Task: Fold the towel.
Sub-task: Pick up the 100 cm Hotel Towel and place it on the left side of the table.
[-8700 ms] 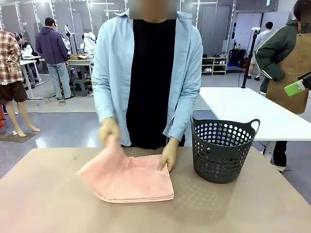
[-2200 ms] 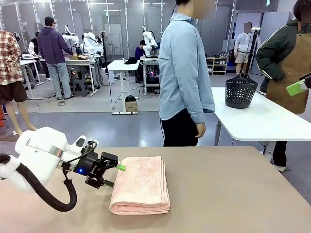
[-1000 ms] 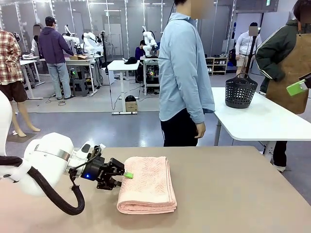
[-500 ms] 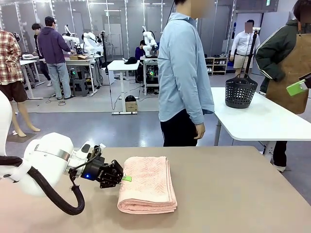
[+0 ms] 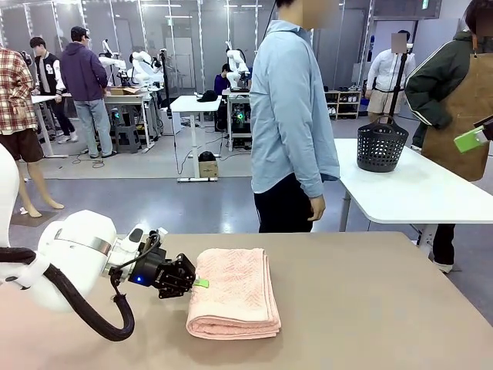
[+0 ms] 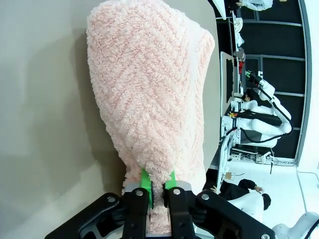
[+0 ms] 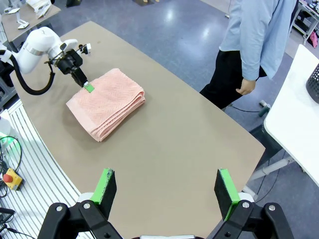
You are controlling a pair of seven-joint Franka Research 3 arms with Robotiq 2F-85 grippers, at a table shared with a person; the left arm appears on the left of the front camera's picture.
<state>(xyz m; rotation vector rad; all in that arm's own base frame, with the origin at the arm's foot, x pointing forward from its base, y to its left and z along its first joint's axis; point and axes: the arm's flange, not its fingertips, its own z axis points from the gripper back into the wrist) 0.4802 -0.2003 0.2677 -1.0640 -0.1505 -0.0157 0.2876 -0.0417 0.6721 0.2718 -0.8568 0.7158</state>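
The towel point(image 5: 231, 293), salmon-pink with a zigzag weave, lies folded into a thick oblong stack on the tan table point(image 5: 370, 308). My left gripper point(image 5: 199, 282) comes in low from the left and is shut on the towel's left edge. In the left wrist view its green pads point(image 6: 145, 182) pinch a fold of the towel point(image 6: 149, 89) between them. The right wrist view looks down from high above and shows the towel point(image 7: 107, 102), the left gripper point(image 7: 88, 87) at its edge, and my right gripper point(image 7: 164, 191) open with nothing between its fingers.
A person point(image 5: 293, 116) in a light blue shirt stands side-on at the far edge of the table, hands down. A dark plastic basket point(image 5: 381, 145) sits on a separate white table point(image 5: 416, 193) at the right. Bare tabletop lies right of the towel.
My left gripper's jaws have closed on the towel's left edge. The arm has come down and across to the towel.
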